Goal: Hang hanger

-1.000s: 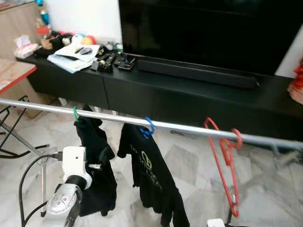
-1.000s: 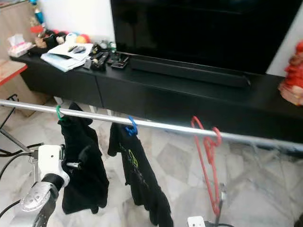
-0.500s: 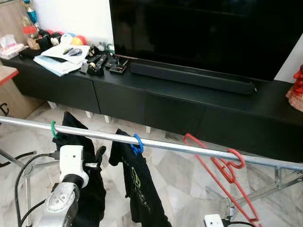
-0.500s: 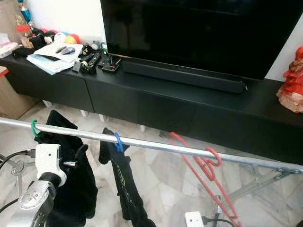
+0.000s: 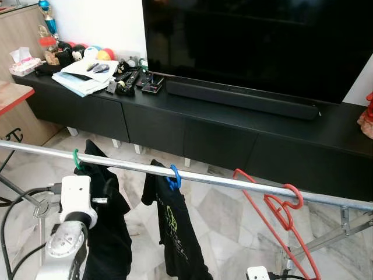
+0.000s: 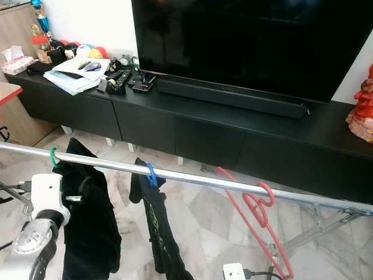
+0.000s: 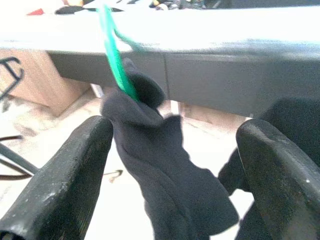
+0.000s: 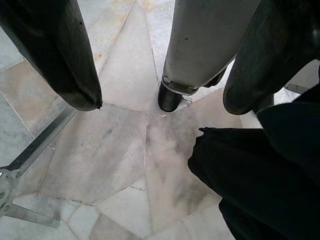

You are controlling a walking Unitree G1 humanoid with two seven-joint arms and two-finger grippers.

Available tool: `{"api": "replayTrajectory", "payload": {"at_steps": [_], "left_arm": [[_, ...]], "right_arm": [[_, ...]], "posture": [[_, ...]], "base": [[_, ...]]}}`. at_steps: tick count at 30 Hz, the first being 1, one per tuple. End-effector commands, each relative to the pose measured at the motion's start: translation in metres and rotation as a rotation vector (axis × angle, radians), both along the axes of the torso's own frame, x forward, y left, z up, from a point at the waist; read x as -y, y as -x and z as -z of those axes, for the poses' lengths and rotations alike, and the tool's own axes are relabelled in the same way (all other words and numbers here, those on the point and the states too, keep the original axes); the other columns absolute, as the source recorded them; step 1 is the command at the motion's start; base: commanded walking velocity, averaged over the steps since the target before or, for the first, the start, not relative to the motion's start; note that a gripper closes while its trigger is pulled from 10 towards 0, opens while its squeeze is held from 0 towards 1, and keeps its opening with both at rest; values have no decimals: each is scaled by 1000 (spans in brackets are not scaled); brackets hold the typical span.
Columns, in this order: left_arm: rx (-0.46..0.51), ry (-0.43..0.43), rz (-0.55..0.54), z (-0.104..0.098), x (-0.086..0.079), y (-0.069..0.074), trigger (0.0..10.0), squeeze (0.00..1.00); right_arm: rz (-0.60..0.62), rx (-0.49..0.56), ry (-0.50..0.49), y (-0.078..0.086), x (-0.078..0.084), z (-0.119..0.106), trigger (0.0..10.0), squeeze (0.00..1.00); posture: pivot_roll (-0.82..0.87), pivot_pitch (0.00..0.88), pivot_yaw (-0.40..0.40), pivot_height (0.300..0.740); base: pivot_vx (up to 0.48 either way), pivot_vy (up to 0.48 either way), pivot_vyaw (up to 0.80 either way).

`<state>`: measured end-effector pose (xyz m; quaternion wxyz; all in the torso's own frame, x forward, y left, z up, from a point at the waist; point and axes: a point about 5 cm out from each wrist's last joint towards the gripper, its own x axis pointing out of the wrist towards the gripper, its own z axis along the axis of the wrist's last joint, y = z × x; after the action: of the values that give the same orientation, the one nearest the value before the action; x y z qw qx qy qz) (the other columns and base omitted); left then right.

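Red hanger (image 5: 278,217) already hooked on rail (image 5: 221,180), so ease your empty, spread left gripper (image 7: 165,165) clear at the far left and right gripper (image 8: 165,75) clear below it.

- Floor (image 5: 227,204): pale marble tiles, grey veining.
- Wall (image 5: 99,23): white.
- Long black TV cabinet (image 5: 221,125) against the wall, carrying a large dark television (image 5: 256,41) and soundbar (image 5: 242,99).
- Wooden cupboard (image 5: 20,32) at far left.
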<state>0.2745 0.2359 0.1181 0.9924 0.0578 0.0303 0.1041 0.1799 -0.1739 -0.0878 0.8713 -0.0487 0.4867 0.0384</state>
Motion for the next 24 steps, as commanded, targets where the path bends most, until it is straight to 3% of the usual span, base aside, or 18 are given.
{"api": "replayTrajectory", "payload": {"at_steps": [1,5,10,17,24], "left_arm": [[-13,-8,-38,-1,-6,0,10000,0],[-76,20,-91,7,-16,-6,10000,0],[-115,52,-19,12,-11,-19,10000,0],[-139,60,-75,12,-17,-24,10000,0],[-237,86,-128,24,-21,-26,10000,0]], "right_arm": [[3,-21,3,5,1,2,10000,0],[4,-21,3,5,0,2,10000,0],[7,-18,3,4,0,2,10000,0],[13,-16,2,4,0,2,10000,0],[14,-17,1,4,-1,2,10000,0]], "posture": [[2,83,-13,740],[1,73,-11,740],[-2,66,-8,740],[-3,66,-8,740],[-3,70,-7,740]], "base": [[0,0,0],[0,0,0],[0,0,0],[0,0,0],[0,0,0]]}}
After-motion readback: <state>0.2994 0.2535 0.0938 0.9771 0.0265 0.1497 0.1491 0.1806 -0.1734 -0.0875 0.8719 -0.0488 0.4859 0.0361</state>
